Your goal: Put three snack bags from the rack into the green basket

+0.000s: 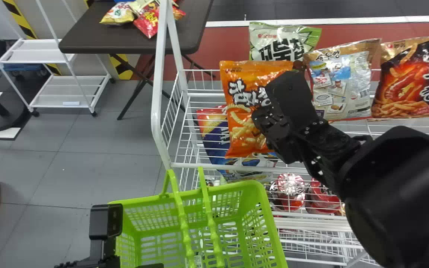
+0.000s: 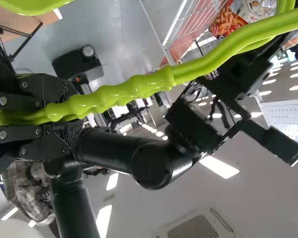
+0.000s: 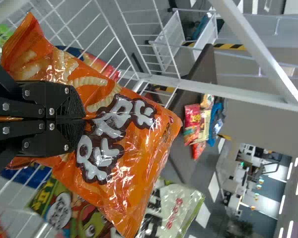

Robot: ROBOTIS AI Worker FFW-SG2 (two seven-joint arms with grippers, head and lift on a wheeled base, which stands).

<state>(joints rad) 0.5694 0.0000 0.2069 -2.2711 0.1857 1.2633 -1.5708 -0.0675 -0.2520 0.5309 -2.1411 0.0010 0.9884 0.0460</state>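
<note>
With my right gripper (image 1: 262, 121) I'm pinching an orange snack bag (image 1: 242, 111) between closed fingers, and it hangs upright beyond the green basket (image 1: 272, 223), toward the basket's right side and higher than its rim. My left gripper (image 1: 105, 223) is at the basket's left side, its fingers pressed together around the two green handles (image 1: 184, 230) – they run upward across the basket's opening. Between them I see the basket's slatted floor, with white wire and grey flooring showing through the gaps.

The white rack (image 1: 158, 74) stands beyond the basket and out to its right. In its upper part, farther from the basket than my orange bag, is a green and white bag (image 1: 285, 42); farther to the basket's right come a pale bag with its printed back outward (image 1: 339, 87) and a black and red bag (image 1: 415, 78), side by side. Just beyond the basket's far rim, lower in the rack, lies a blue and yellow bag (image 1: 214, 149), and beside the basket's right rim some red packages (image 1: 322, 197) show through the wires. Well past the basket, a dark table (image 1: 102, 37) carries a small pile of snack bags (image 1: 151, 16).
</note>
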